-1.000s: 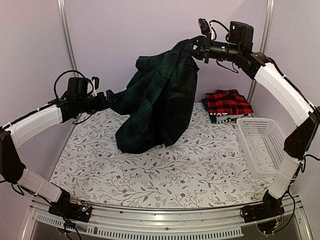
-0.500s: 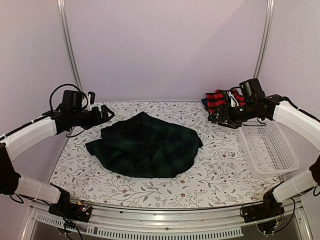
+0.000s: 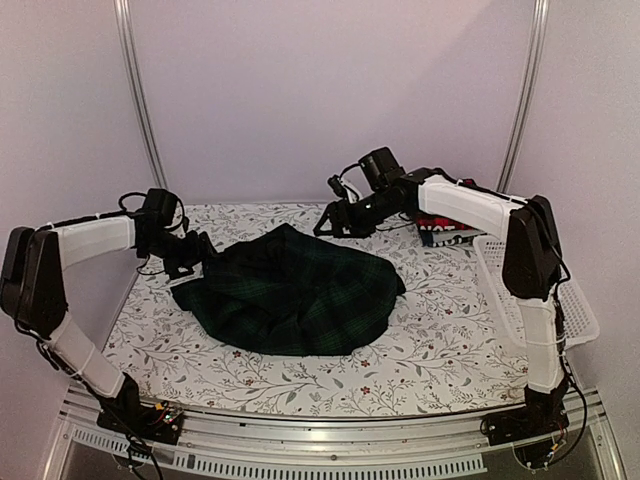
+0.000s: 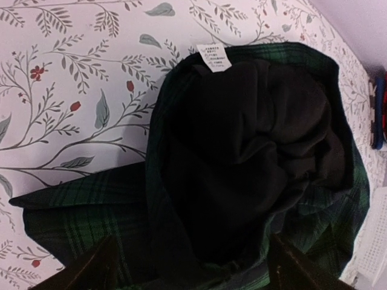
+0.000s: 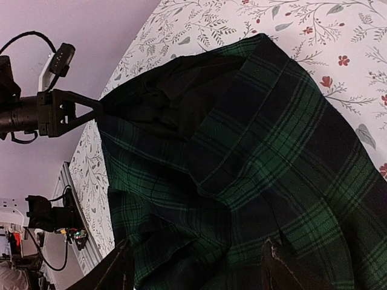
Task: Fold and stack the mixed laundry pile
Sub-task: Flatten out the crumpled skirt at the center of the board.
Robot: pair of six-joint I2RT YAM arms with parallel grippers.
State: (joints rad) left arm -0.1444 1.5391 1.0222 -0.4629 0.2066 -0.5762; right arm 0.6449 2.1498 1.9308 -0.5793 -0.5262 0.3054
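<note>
Near edge of the table cloth [image 3: 330, 380] is bare floral print; basket [image 3: 495, 275] sits at the right side, partly behind the right arm, w/ nothing of the laundry showing in it; mid-table lies the plaid garment [image 3: 295, 300], a dark green-navy heap, crumpled and rounded, not spread flat; left gripper [image 3: 200, 262] is low at the heap's left edge, touching or just beside the cloth; its wrist view shows the jaws standing wide apart w/ the black lining [image 4: 254, 151] bunched ahead of them and a white label [image 4: 213, 57] at the far rim; nothing pinched that I can see, so it holds nothing; right gripper [image 3: 325, 225] hangs at the heap's far edge, jaws also well apart, plaid folds just under them in its wrist view, no cloth clamped; beyond, at the far right behind the right arm, the red checked shirt [image 3: 440, 228] lies folded, apart from the heap. Judgement: one item looks done and stacked, so this is the start of the 2nd fold, the lay-out step, w/ the garment down but not yet flattened; next move prob. calls for each gripper to find a real edge or corner, not a bunched fold, close on a single layer and draw the two apart so the cloth lies flat; lining is turned outward at the left, so that side may need sorting first.
</note>
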